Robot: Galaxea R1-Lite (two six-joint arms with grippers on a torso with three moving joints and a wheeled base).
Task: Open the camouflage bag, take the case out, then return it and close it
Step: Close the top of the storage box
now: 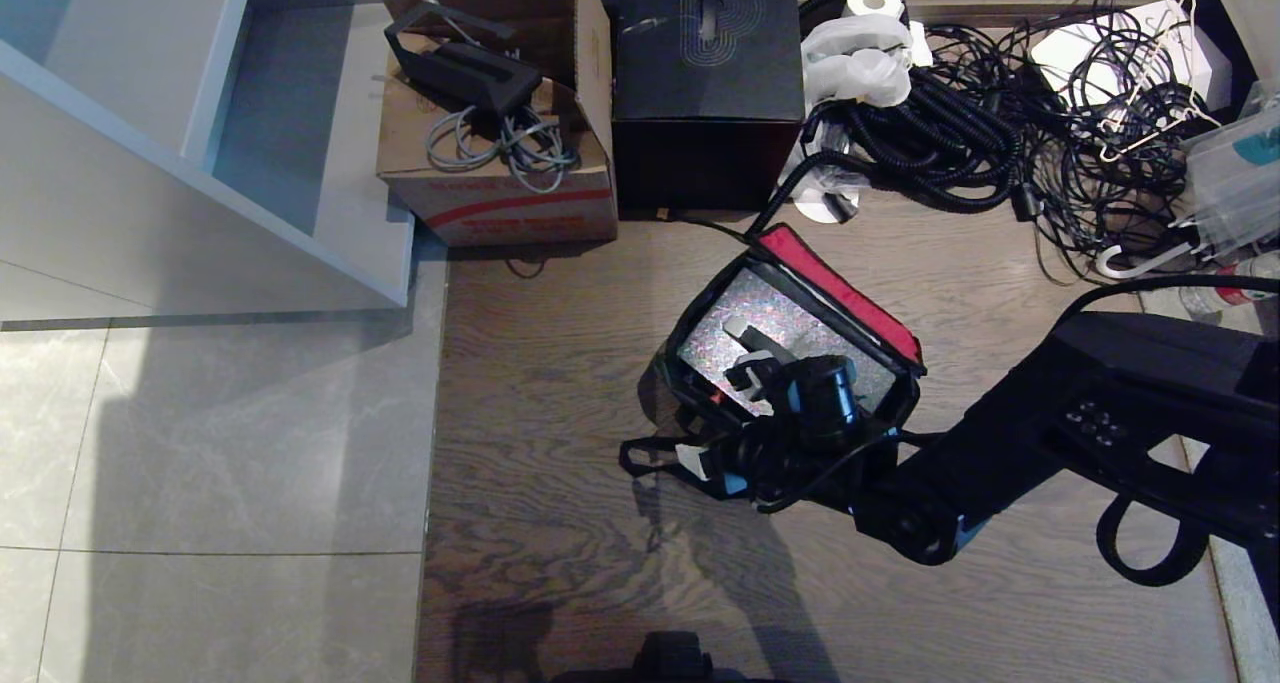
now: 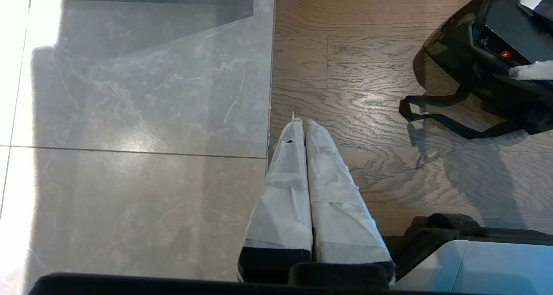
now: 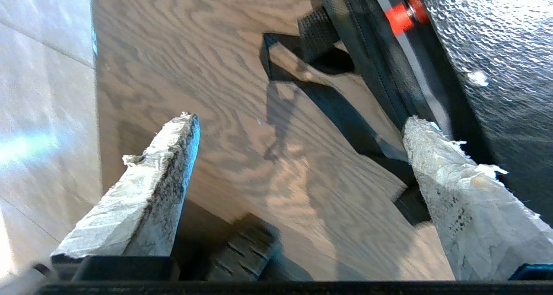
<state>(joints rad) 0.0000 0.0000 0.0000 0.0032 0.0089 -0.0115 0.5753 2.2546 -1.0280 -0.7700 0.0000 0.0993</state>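
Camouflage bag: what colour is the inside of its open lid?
Red. The camouflage bag shows its lid's inner face most clearly in the head view.

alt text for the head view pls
An open camouflage bag sits on a wood floor with the glittery case inside, the right tool at its near edge. A cardboard box, black box and tangled cables lie behind.

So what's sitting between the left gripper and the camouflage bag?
Only wood floor and the bag's strap, as the left wrist view shows. The bag's loose black strap trails toward the left gripper.
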